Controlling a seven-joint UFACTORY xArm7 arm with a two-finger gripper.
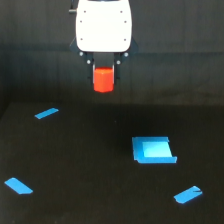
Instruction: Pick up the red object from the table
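The red object (pixel 103 79) is a small orange-red block hanging in the air near the top middle of the exterior view, well above the black table (pixel 90 170). My gripper (pixel 103 75) comes down from its white body and is shut on the block, with dark fingers (pixel 93 75) pressing both its sides. Only the block's lower part shows below the fingers.
A flat blue square (pixel 153 150) lies on the table right of centre. Blue tape strips sit at the far left (pixel 46 113), the near left (pixel 18 185) and the near right (pixel 188 194). A dark wall stands behind.
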